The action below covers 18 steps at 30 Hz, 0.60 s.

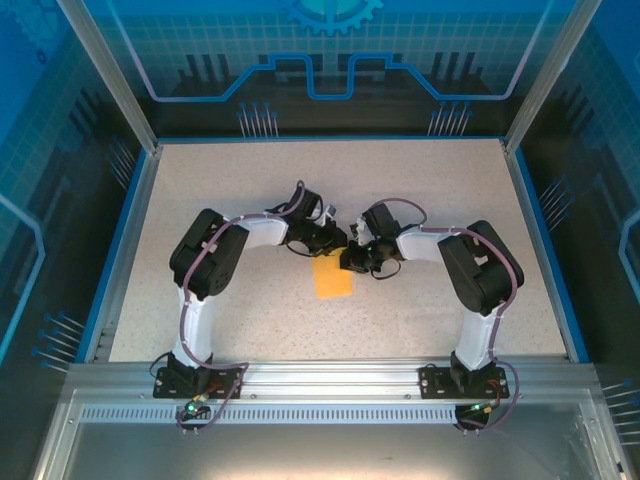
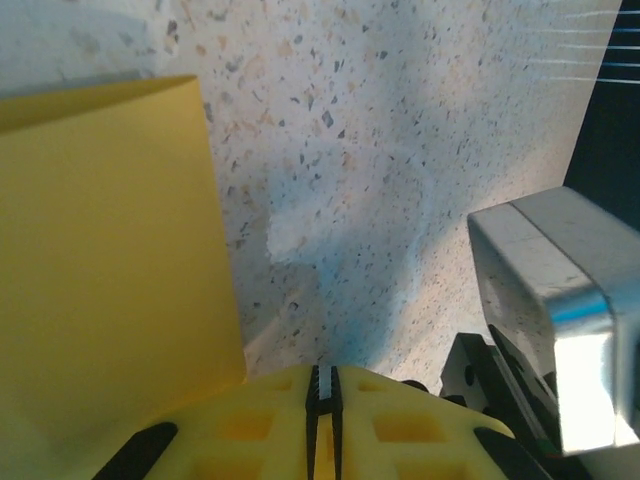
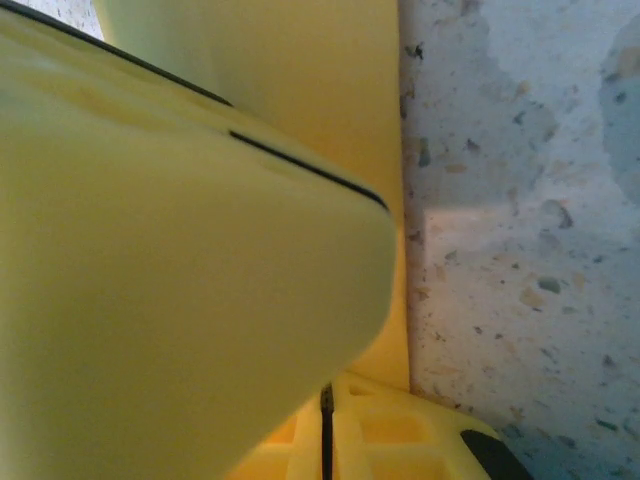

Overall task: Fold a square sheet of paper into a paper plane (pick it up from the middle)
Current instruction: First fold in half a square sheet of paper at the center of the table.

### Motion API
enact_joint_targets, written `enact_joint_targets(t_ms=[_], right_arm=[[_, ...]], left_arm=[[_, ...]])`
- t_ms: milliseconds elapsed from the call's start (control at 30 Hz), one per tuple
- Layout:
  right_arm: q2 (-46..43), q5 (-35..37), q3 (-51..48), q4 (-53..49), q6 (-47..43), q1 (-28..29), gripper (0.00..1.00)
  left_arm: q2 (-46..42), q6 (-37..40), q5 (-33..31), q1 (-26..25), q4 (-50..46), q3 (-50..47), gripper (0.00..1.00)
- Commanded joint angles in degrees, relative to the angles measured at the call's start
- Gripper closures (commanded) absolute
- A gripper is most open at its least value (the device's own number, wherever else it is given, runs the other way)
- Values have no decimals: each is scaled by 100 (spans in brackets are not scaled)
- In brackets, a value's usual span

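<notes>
From above, the square sheet of paper (image 1: 333,277) lies flat as an orange rectangle mid-way across the desk (image 1: 430,190), with the left arm (image 1: 215,255) and right arm (image 1: 480,265) meeting at its far edge. At the left wrist, the left fingers (image 2: 400,430) are slightly apart, the paper just to their left. At the right wrist, the right fingers (image 3: 380,435) are together (pinching paper or not, I cannot tell).
</notes>
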Motion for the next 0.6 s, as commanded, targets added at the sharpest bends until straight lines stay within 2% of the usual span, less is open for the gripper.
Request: enact_joint_targets(t_ms=[0,300,567], right_arm=[[226,36,-98,-187,50,-50,91],[188,-2,-226,-329,-18,-41,91],[121,-63,-600,-390,-71,70,91]], left_arm=[[201,-52,-165,-24,-55,12,84],[363,518,-1113,20,-810,376,85],[520,620,-1218,220,-818,777,85]])
